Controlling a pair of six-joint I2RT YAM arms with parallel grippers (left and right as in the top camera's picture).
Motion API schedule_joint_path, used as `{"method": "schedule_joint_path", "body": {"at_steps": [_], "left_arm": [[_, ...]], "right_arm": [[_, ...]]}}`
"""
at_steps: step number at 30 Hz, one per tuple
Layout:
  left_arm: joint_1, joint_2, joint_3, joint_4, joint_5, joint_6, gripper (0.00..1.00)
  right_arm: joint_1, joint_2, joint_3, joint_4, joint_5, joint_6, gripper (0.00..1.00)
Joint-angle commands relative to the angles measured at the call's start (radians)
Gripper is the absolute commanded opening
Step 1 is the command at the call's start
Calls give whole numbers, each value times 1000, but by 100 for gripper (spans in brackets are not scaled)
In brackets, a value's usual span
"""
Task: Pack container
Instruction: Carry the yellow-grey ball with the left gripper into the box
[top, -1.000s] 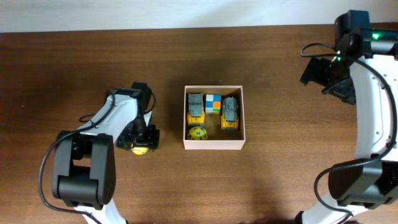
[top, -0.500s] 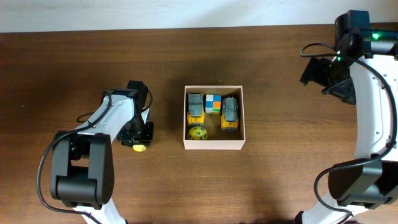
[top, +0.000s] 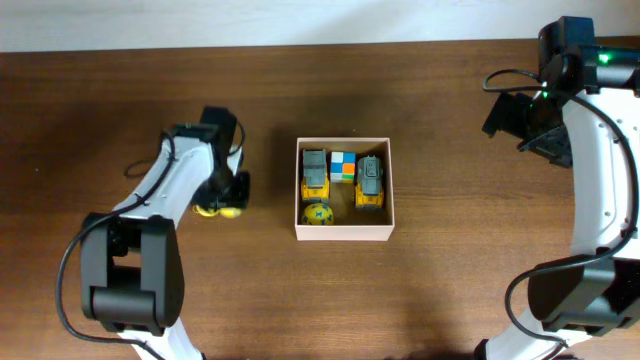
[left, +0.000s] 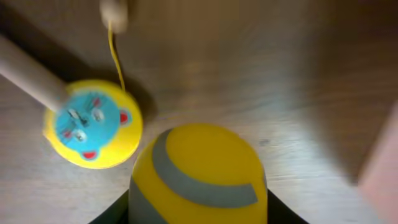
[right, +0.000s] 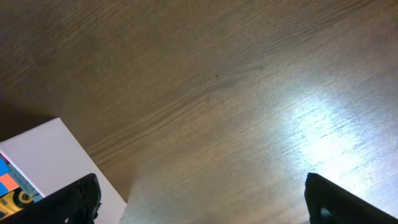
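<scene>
**Ball could slip before it reaches the box**

My left claw (top: 222, 198) is pinched narrowly on a yellow, grey-striped ball (left: 198, 171), just beside a blue-faced toy (left: 92, 130). The box (top: 345, 232) sits to its right, nearly full. The round ball may squirt free, or bounce off the packed toys (top: 343, 180). My right claw (right: 200, 198) hangs wide and empty.

Two trucks (top: 314, 172) (top: 370, 182), one cube (top: 343, 166) (multicoloured) — one container (top: 345, 233)

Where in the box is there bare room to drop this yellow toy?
The box has bare floor in the corner bordered by the ball, the right truck and two walls, plus a narrow strip between that truck and the left truck, below the cube. The left side and far row are crowded.
</scene>
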Motion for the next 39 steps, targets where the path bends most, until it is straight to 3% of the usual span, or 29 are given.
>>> {"method": "schedule_joint_path", "body": {"at_steps": [1,6,11,14,22,29,39], "left_arm": [[-29,2,146,-47,71,53,40],[-105,2,354,-171,140,163,41],[-203,2,447,-236,202,245,42],[-264,2,448,-245,210,289,47],[-397,3,447,-250,209,307,44],[-470,3,444,-261,209,307,43],[-521,29,432,-184,210,307,50]], "right_arm": [[-3,-12,12,2,9,2,99],[-3,-12,12,2,9,2,99],[-3,-12,12,2,9,2,99],[-3,-12,12,2,9,2,99],[-3,-12,12,2,9,2,99],[-3,-12,12,2,9,2,99],[-3,-12,12,2,9,2,99]]}}
